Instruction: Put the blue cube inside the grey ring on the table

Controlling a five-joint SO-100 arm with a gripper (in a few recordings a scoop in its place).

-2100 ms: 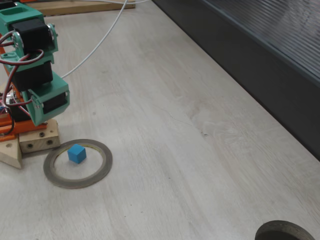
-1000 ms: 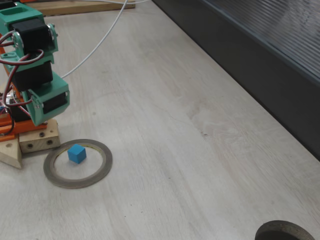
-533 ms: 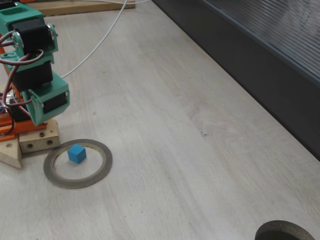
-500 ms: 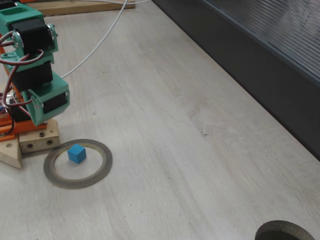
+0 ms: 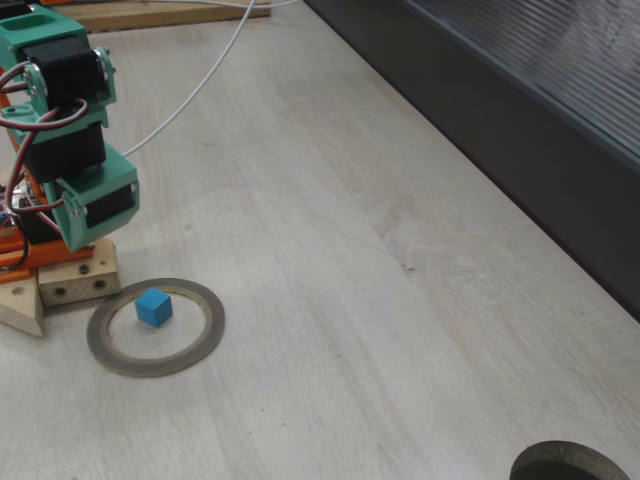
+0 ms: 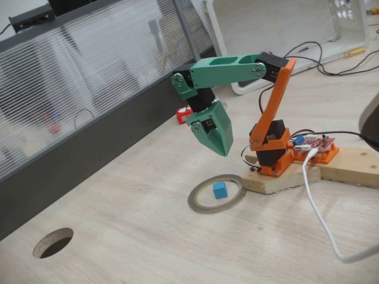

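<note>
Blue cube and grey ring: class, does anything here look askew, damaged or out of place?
Nothing stands out. The blue cube sits flat on the table inside the grey ring, off-centre but clear of the rim. The ring lies flat and whole. The gripper hangs above, apart from both, its fingers together.

Even, soft daylight in both fixed views; nothing is dim.

The table (image 5: 400,300) is bright and a little washed out, without hard glare. The cube (image 6: 219,189) and the arm (image 6: 237,68) throw only weak, short shadows. In a fixed view the ribbed panel (image 6: 77,89) shows pale reflections. Both pictures are slightly soft and grainy, and fine detail is lost at the far edges.
</note>
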